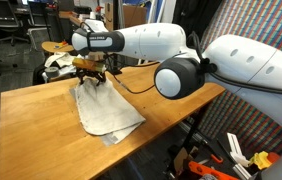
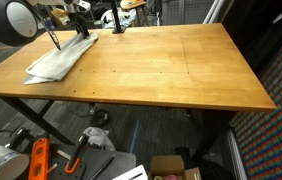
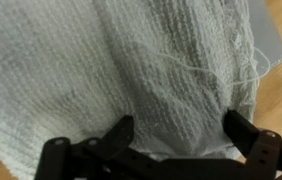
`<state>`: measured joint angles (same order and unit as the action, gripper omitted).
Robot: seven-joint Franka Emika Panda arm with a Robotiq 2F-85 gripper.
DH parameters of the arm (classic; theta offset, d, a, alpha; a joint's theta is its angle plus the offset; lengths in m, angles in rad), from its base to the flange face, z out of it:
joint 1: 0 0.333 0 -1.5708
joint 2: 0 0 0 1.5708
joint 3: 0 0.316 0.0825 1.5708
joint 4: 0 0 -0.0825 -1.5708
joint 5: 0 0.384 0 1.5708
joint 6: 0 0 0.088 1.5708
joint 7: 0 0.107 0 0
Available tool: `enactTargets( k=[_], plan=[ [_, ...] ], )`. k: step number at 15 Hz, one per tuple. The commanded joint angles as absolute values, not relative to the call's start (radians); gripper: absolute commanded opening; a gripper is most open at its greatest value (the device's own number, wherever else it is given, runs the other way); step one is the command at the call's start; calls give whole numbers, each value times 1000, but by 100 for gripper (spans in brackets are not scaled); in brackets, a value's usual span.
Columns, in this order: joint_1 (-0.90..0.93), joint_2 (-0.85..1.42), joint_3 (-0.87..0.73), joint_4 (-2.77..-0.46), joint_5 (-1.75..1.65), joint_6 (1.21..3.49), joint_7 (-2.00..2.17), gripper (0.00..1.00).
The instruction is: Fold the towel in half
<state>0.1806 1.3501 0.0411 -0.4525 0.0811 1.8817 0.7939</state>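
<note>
Supporting surface: wooden table [image 1: 41, 120] [image 2: 181, 70], large bare top in both exterior views.
Arm: white Franka arm [image 1: 151, 42] reaches in over the table's far end.
Towel: white towel [image 1: 106, 112] [image 2: 61, 60] [image 3: 101, 70] lies rumpled on the table near one end, long side running toward the edge; grey patch under it shows at the near corner in an exterior view.
Towel texture: waffle weave, bunched ridge down the middle in the wrist view.
Gripper: gripper [image 1: 91, 72] [image 3: 178, 120] over the towel's far end, claw released, black fingers spread wide with cloth between them, nothing pinched.
Contact: can't tell if the tips touch the cloth.
Thread: loose thread [image 3: 196, 62] on the towel's surface.
</note>
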Motion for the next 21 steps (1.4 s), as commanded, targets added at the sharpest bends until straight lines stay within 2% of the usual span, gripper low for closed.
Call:
enactTargets(
  k=[1, 6, 14, 21],
  plan=[
    [166, 1312, 41, -471, 67, 1807, 620, 100],
    [166, 1299, 52, -459, 79, 1741, 386, 100],
    [145, 1271, 138, -453, 196, 1866, 402, 100],
    [136, 1212, 126, -475, 163, 1743, 243, 100]
  ],
)
